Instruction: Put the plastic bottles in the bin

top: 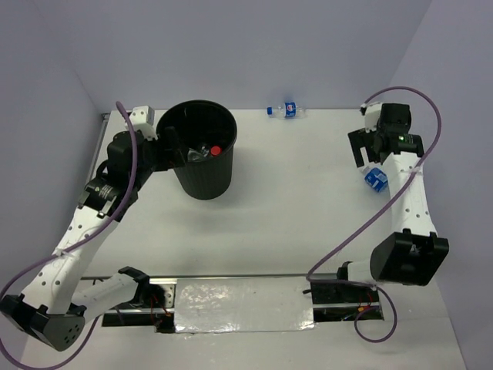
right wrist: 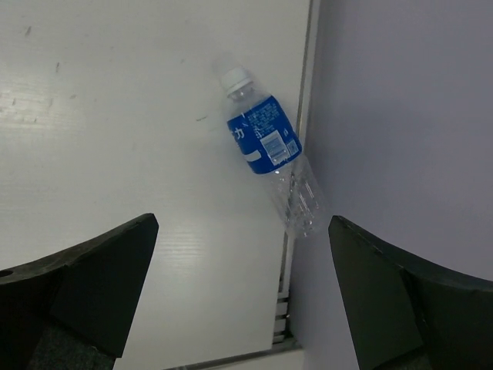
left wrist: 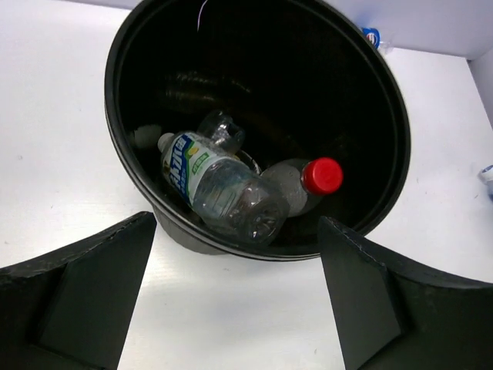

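Note:
The black bin (top: 219, 173) stands at the back left. In the left wrist view the bin (left wrist: 370, 85) holds a blue-green-labelled bottle (left wrist: 219, 189), a red-capped bottle (left wrist: 312, 181) and another clear one (left wrist: 222, 129). My left gripper (top: 171, 146) is open and empty at the bin's left rim; in its wrist view (left wrist: 239, 270) it faces the bin's opening. A blue-labelled bottle (top: 286, 110) lies at the back edge. My right gripper (top: 360, 150) (right wrist: 243, 231) is open and empty, short of it. Another blue-labelled bottle (top: 375, 179) lies by the right arm and shows in the right wrist view.
The back wall meets the table right behind the back bottle, with a narrow gap (right wrist: 283, 308) along the table edge. The side walls close in on both sides. A shiny strip (top: 239, 304) runs between the arm bases at the near edge.

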`<state>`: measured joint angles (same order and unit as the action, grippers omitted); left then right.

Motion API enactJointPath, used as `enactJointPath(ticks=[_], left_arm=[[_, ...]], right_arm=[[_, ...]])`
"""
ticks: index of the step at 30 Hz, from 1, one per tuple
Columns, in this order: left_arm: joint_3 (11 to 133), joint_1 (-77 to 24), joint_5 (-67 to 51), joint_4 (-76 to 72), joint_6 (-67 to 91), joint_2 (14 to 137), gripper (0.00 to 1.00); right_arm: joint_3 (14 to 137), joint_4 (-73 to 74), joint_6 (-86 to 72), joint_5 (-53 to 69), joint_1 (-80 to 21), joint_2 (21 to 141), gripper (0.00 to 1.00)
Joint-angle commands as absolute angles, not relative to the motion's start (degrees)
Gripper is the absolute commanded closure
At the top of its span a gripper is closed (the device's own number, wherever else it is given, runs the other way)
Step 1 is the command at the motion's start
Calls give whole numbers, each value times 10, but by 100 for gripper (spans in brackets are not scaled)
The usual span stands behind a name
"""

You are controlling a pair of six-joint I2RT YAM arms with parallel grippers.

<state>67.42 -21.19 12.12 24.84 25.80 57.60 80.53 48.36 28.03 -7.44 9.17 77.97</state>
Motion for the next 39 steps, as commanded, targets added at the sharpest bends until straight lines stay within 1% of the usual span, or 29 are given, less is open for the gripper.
enactJointPath(ticks=[1, 4, 5, 6, 7, 10, 13, 16, 20, 25, 26, 29, 34, 36, 37, 38, 39], left_arm=[[704, -208, 113, 204, 221, 570, 1], [715, -207, 119, 215, 207, 572, 1], [715, -207, 122, 216, 204, 570, 1], [707, -207, 127, 212, 200, 568, 1], [701, -207, 132, 206, 200, 560, 1], [690, -207, 120, 200, 200, 551, 1], [684, -207, 124, 197, 198, 548, 1], [681, -206, 127, 194, 194, 553, 1], [677, -205, 132, 198, 200, 573, 1], [680, -200, 153, 210, 195, 595, 1], [681, -200, 156, 219, 199, 593, 1], [666, -200, 156, 203, 197, 575, 1], [662, -200, 174, 202, 195, 557, 1], [668, -200, 196, 210, 204, 555, 1], [669, -200, 199, 219, 207, 554, 1], [667, -200, 200, 220, 212, 551, 1], [666, -200, 200, 220, 214, 546, 1]], right_arm=[[841, 455, 187, -70, 131, 827, 0], [844, 475, 141, -101, 156, 869, 0], [832, 469, 151, -111, 157, 886, 0], [821, 448, 173, -112, 156, 890, 0], [795, 438, 228, -112, 156, 893, 0], [783, 421, 300, -155, 160, 917, 0], [787, 412, 356, -173, 167, 944, 0], [767, 359, 367, -234, 177, 969, 0], [747, 316, 404, -201, 187, 1005, 0], [751, 313, 436, -146, 188, 1049, 0], [744, 288, 438, -141, 188, 1050, 0], [728, 239, 450, -159, 190, 1070, 0], [769, 261, 439, -156, 196, 1125, 0], [781, 272, 427, -159, 198, 1146, 2], [787, 283, 425, -156, 197, 1151, 5], [793, 293, 419, -156, 198, 1155, 10], [794, 293, 411, -156, 199, 1153, 11]])
